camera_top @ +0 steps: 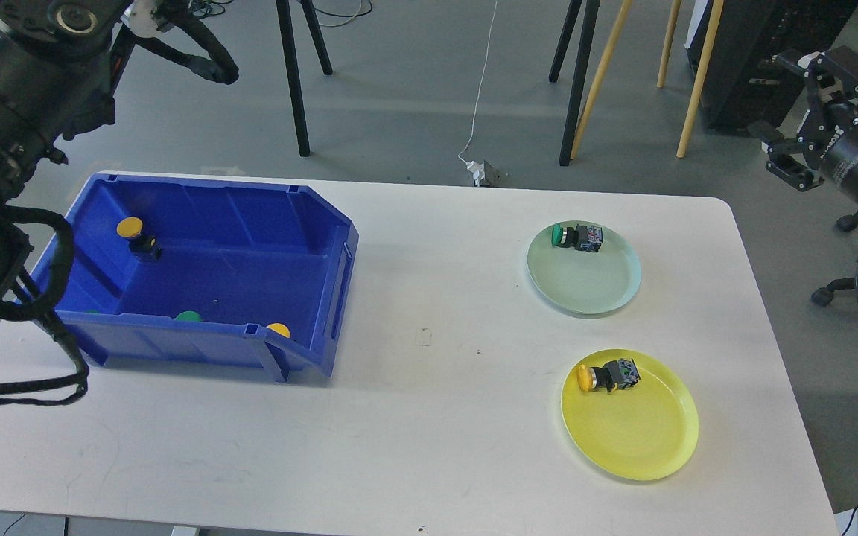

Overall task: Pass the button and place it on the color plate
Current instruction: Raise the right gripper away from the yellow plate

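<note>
the white counter fills most of the view, with grey floor and stand legs beyond its far edge. on its left side sits a big blue bin, open at the top and with a cut-down front lip. inside the bin a yellow button lies near the far left corner, its yellow cap up and its dark body beside it; a green cap and a second yellow cap peek up from behind the bin's near wall, with their bodies hidden by that wall.

on the right side of the counter lie two plates, well apart from the bin. the yellow plate is the nearer one, and a yellow-capped button lies on its side at the plate's far left rim. the pale green plate sits farther back, with a green-capped button lying on its side near the far rim.

the left arm comes in thick and black from the upper left corner, over the floor and above the bin's left end. the left claw is out of view, and i cannot tell how its fingers stand.

the right claw hangs off the counter's right edge, over the floor, with its two fingers spread apart and nothing between them.
</note>
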`<state>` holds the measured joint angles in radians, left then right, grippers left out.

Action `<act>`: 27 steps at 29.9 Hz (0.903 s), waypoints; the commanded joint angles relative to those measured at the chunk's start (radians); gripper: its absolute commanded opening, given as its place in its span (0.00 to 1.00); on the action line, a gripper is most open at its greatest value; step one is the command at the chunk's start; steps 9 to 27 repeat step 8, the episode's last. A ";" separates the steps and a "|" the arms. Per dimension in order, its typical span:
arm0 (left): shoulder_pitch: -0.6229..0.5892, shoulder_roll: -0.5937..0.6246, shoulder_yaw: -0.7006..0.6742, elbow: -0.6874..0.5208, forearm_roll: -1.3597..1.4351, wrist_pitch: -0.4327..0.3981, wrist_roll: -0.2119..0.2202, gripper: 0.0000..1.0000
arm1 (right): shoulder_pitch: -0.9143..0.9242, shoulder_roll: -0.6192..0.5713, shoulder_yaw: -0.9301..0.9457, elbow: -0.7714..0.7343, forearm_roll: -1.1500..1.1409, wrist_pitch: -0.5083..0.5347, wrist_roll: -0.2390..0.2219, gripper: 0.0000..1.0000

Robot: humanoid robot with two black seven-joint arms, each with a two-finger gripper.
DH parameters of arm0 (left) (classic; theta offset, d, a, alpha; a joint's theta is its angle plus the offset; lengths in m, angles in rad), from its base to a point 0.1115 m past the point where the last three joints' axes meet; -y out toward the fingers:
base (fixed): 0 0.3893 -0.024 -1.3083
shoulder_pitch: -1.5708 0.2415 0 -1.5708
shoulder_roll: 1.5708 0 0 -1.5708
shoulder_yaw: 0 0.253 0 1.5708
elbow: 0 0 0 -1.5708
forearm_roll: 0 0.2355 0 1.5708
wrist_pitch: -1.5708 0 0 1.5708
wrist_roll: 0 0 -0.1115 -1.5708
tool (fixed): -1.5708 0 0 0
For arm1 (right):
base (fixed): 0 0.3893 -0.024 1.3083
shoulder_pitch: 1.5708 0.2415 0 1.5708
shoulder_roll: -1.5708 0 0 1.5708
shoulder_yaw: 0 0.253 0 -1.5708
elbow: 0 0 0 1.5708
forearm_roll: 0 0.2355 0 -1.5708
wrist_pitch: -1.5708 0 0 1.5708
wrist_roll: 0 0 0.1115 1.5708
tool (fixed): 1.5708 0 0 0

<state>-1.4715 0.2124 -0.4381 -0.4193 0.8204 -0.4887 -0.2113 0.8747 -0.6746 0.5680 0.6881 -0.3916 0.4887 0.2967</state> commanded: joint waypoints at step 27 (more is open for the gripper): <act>0.042 -0.034 0.133 -0.001 0.209 0.000 -0.083 0.99 | 0.124 0.104 0.007 -0.119 0.003 -0.059 -0.022 0.98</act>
